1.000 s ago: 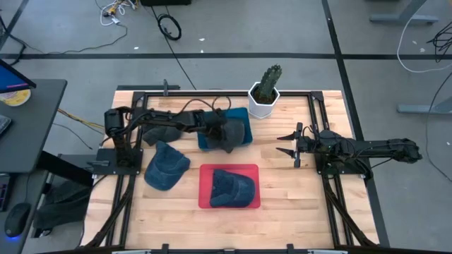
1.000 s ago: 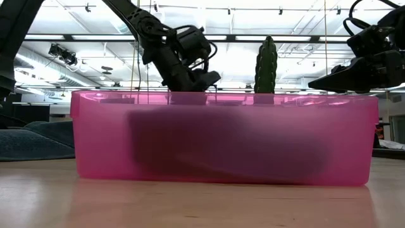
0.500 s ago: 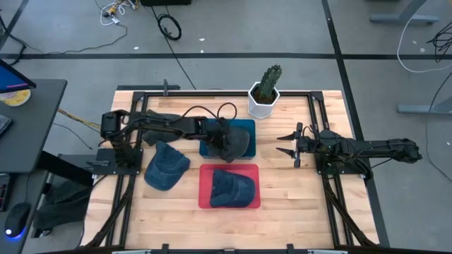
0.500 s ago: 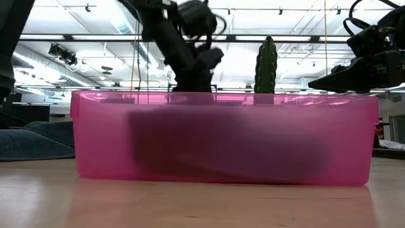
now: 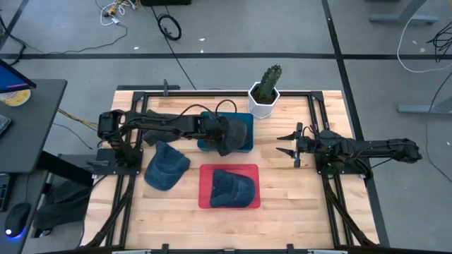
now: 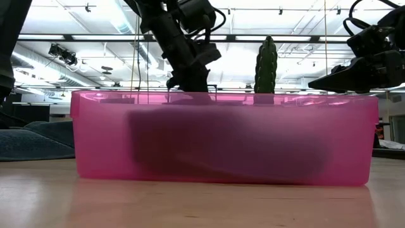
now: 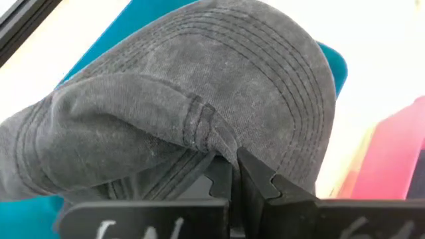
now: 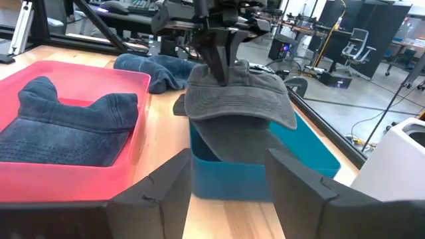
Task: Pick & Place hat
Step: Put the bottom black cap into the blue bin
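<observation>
From above, the left gripper (image 5: 224, 136) pinches the gray hat (image 5: 236, 131) tight, right over the blue bin (image 5: 244, 141). A red bin (image 5: 205, 190) with a blue hat (image 5: 233, 187) sits just beside, and another blue hat (image 5: 166, 166) lies near. A cactus (image 5: 265, 88) stands behind the blue bin. The right gripper (image 5: 282, 143) waits well apart, jaws spread wide, holding nothing.

Down low, the red bin (image 6: 221, 136) blocks the front.

The left wrist view shows the fingers (image 7: 255, 179) squeezed on the gray hat (image 7: 186, 106).

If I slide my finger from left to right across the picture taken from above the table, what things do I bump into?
Blue hat lying loose → grey hat pinched by the left gripper over the blue bin → cactus in its white pot → right gripper, open.
</observation>
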Controlling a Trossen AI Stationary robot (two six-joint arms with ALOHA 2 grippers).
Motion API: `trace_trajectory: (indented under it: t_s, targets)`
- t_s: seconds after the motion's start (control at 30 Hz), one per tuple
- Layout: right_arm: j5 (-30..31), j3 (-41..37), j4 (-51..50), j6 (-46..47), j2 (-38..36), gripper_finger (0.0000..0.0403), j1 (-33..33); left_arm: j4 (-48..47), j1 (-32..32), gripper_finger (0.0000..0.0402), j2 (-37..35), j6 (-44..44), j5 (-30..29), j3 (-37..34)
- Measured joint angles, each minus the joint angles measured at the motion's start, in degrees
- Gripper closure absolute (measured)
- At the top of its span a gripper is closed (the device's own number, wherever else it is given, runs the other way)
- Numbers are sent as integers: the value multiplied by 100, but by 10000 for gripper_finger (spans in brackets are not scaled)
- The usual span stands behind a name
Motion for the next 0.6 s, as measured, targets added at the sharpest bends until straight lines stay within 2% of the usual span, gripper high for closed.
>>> trace_trajectory:
  t_s: [0.13, 0.33, 0.5, 0.6]
  targets:
    - [1, 0, 0, 0, 0, 210, -1, 24, 2, 392, -94, 106, -92, 6]
    - [0, 0, 0, 0, 0, 210, 0, -20, 3, 392, -128, 201, -596, 4]
    - [1, 0, 0, 0, 0, 210, -1, -5, 44, 390, -129, 199, -650, 4]
    - [2, 0, 0, 0, 0, 210, 0, -4, 75, 375, -128, 374, -642, 4]
